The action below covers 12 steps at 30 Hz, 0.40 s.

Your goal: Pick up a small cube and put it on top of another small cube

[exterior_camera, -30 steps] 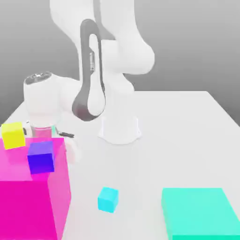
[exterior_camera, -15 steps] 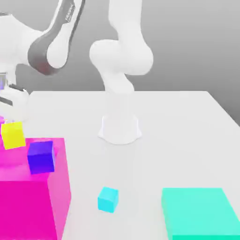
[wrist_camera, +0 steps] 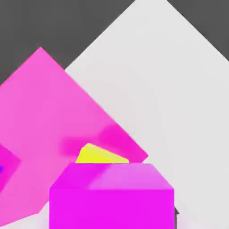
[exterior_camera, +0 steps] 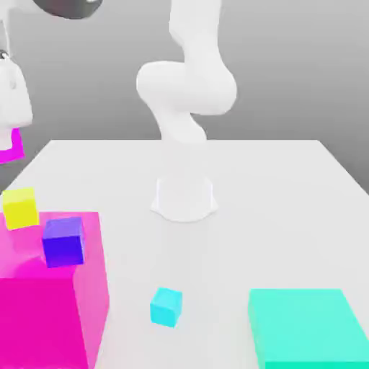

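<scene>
pincer (exterior_camera: 9,144): closed on the small cube (exterior_camera: 17,147), which we see held aloft at the exterior view's left, beyond the large magenta block (exterior_camera: 43,317) that bears the yellow cube (exterior_camera: 21,209) and the blue cube (exterior_camera: 63,242). handling, by our estimate: light, stiff, hardly fragile, perhaps a little slick, best taken square across two opposite flat sides. appearance: plain magenta-pink, sharp-edged, unmarked, its upper face paler in part.

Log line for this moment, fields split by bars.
hand: shut on magenta cube, raised | yellow cube, blue cube: on large magenta block | cyan cube: on table | stack: not yet made
</scene>
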Tool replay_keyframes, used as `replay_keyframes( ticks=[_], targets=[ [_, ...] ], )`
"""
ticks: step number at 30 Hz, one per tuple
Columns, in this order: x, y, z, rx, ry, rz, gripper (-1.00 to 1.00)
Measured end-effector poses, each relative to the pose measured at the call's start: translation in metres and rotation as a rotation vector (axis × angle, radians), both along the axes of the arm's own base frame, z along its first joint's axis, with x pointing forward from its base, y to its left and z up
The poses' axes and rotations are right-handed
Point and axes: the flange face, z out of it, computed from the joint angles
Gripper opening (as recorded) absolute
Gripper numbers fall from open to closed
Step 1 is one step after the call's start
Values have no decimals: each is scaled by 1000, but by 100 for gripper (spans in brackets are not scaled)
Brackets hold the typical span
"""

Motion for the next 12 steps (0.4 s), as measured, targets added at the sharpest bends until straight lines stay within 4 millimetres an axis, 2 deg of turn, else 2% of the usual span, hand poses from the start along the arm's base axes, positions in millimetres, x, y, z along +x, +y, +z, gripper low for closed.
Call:
replay_keyframes(
  ticks=[1,2,7,8,10,12],
  targets=[
    [1,1,-14,1,1,-2,-100],
    [0,1,-28,2,2,-3,100],
    [0,1,-28,2,2,-3,100],
    [0,2,-35,0,4,-4,100],
    [1,2,-21,-2,5,-4,100],
    [1,2,7,-2,5,-4,100]
  ],
)
